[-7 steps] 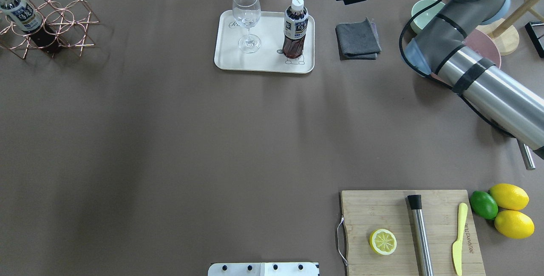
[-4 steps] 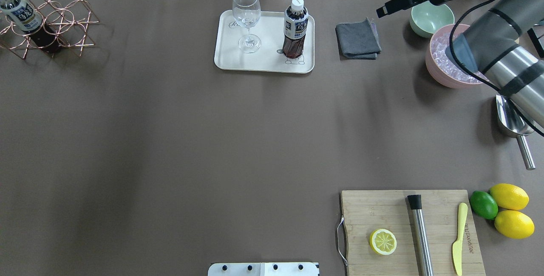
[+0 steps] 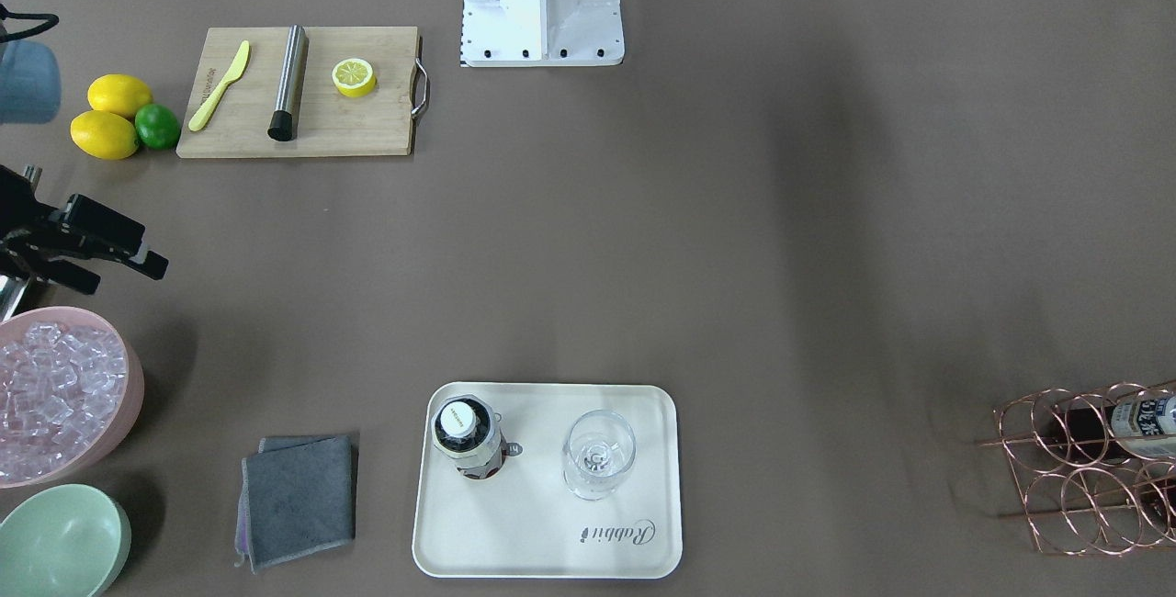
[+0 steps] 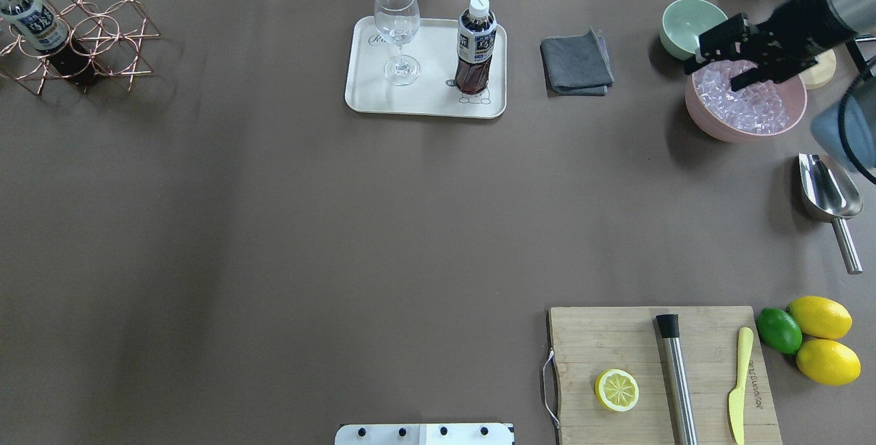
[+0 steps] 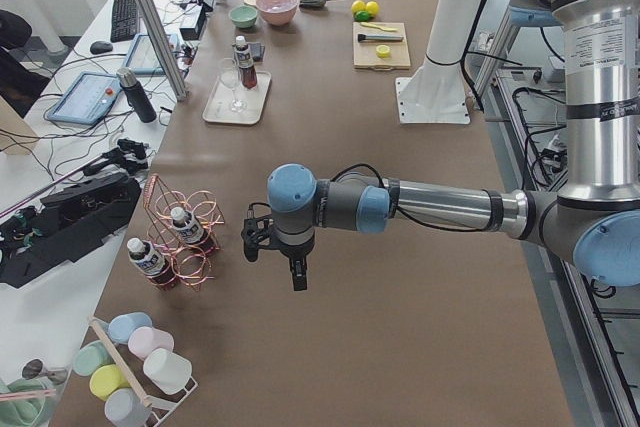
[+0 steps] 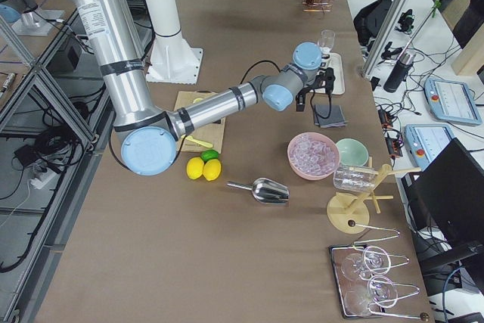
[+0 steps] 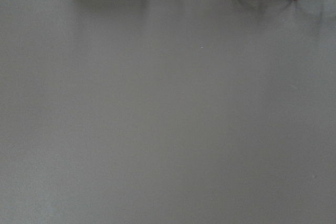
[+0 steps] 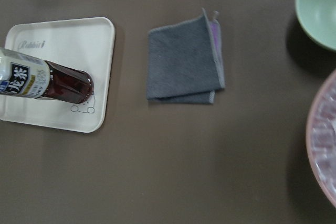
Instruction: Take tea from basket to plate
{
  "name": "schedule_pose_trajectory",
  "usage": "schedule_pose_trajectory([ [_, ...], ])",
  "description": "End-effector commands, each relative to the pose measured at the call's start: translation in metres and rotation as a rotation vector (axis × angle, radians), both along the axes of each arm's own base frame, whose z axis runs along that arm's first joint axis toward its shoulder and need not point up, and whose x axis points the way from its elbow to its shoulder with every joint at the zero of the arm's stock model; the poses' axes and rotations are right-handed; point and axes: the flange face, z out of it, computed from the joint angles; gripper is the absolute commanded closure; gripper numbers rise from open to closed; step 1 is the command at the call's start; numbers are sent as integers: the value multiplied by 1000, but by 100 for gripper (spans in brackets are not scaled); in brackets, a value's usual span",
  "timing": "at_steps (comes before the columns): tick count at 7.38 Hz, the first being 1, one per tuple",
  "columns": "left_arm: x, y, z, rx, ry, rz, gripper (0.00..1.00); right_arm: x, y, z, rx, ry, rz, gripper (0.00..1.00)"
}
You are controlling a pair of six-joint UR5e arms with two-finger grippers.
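One tea bottle (image 4: 475, 48) stands upright on the plate (image 4: 424, 99), over the bear drawing; it also shows in the front view (image 3: 467, 439) and the right wrist view (image 8: 42, 80). The basket (image 4: 102, 27) sits at the far left with another tea bottle (image 4: 31, 24) lying in it. My right gripper (image 4: 729, 60) is open and empty above the pink ice bowl, well right of the plate. My left gripper (image 5: 295, 272) shows only in the left side view, near the basket (image 5: 185, 237); it is open.
A stemmed glass (image 4: 397, 34) stands on the plate beside the bottle. A grey cloth (image 4: 576, 61), mint bowl (image 4: 688, 20), pink ice bowl (image 4: 712, 123) and metal scoop (image 4: 828, 192) lie to the right. A cutting board (image 4: 595, 335) with lemons is at the near right.
My right arm has swung right and away from the plate, from beyond the grey cloth to over the pink ice bowl. The bottle stays standing on the plate.
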Motion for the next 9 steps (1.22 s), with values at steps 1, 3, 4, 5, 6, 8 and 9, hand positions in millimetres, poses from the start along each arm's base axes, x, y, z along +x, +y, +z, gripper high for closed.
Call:
schedule_pose_trajectory([
  [1, 0, -3, 6, 29, -1, 37, 2, 37, 86, 47, -385, 60, 98, 0],
  [3, -1, 1, 7, 49, -2, 57, 2, 60, 134, 114, -496, 136, 115, 0],
  [4, -1, 4, 11, 79, -3, 93, 2, 75, 154, 151, -466, 194, 96, 0],
  [5, -1, 4, 11, 80, -5, 95, 2, 104, 169, 191, -423, 236, 77, 0],
  [6, -1, 1, 5, 88, -3, 93, 2, 134, 178, 227, -382, 271, 71, 0],
  [8, -1, 3, -2, 99, -3, 88, 2, 188, 204, 285, -318, 305, 55, 0],
  [9, -1, 2, -6, 106, -3, 88, 2, 203, 211, 293, -296, 327, 62, 0],
])
